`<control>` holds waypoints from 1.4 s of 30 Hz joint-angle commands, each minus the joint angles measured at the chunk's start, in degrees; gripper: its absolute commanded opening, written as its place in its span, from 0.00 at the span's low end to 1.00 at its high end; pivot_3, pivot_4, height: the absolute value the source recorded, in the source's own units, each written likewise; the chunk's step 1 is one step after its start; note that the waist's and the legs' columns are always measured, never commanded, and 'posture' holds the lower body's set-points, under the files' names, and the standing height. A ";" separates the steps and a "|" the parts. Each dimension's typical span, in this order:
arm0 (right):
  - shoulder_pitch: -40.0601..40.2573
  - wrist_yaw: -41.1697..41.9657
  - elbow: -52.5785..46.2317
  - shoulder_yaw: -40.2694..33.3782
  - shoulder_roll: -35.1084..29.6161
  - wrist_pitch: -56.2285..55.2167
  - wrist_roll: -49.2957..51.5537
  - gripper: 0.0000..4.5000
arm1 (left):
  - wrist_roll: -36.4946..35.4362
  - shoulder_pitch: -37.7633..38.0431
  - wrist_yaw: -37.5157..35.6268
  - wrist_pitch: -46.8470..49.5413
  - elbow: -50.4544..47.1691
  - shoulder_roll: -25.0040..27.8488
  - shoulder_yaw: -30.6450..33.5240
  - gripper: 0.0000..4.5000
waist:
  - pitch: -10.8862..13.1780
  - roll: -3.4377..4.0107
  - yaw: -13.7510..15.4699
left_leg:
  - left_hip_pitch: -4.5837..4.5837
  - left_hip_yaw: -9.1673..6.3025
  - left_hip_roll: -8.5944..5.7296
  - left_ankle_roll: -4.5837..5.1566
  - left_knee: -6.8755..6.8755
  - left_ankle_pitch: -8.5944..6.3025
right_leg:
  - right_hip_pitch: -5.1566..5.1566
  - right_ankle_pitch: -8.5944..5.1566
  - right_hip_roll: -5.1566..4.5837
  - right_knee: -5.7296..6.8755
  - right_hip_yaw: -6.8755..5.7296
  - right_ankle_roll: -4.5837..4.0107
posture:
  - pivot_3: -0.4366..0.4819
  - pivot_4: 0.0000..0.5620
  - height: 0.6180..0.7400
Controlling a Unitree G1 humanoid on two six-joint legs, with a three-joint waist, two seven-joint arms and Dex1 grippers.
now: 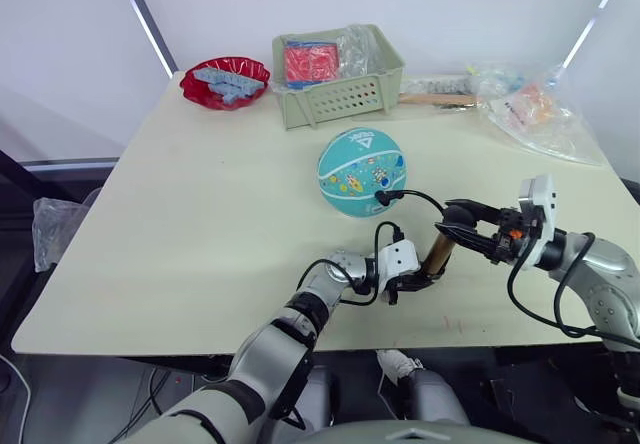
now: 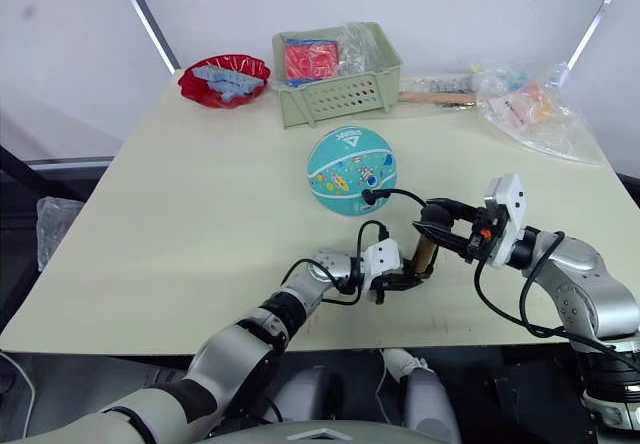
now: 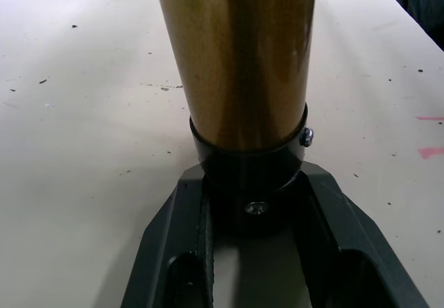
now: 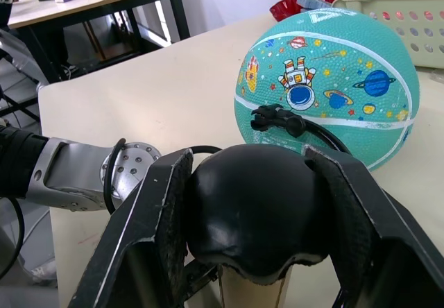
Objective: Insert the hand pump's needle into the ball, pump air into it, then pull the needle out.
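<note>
- Low in the frame's centre, your left gripper point(image 1: 418, 282) is clamped on the black bottom cap of the hand pump point(image 1: 437, 255), holding the gold barrel tilted on the table point(image 1: 200, 224).
- Just above centre sits the ball point(image 1: 360, 171) — the needle point(image 4: 269, 118) fitting is already seated in its side, hose looping back to the pump.
- At lower right, your right gripper point(image 1: 463, 229) closes around the black handle.
- Insertion looks done; pumping and pulling the needle out remain.
</note>
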 commanded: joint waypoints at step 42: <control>-9.80 -1.90 -0.75 -9.61 -12.32 16.83 14.80 0.46 | 4.58 3.74 -1.33 2.52 5.51 1.80 -3.50 0.25 | 0.40 0.06 0.17 | -0.06 0.01 0.00 0.01 0.04 0.01 | 0.00 0.00 -0.05 0.03 0.03 0.00 | 0.48 0.27 0.98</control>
